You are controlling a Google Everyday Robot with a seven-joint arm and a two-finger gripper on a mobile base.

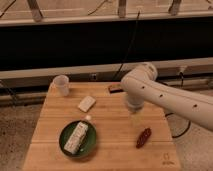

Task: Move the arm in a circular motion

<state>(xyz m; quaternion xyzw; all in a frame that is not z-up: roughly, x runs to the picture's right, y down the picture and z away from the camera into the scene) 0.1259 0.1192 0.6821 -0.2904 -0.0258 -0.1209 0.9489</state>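
Warm, even light from above makes the table (115, 136) the brightest area, while the background behind it stays dark. The arm (165, 97) shows soft glare along its top. The end effector (135, 116) hangs beneath it, dimmer, over the table.

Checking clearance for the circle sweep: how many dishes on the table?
2. Cup at the back-left corner; green plate front-left, holding a pale bar. Gripper hangs right of centre under the arm, which may hide more.
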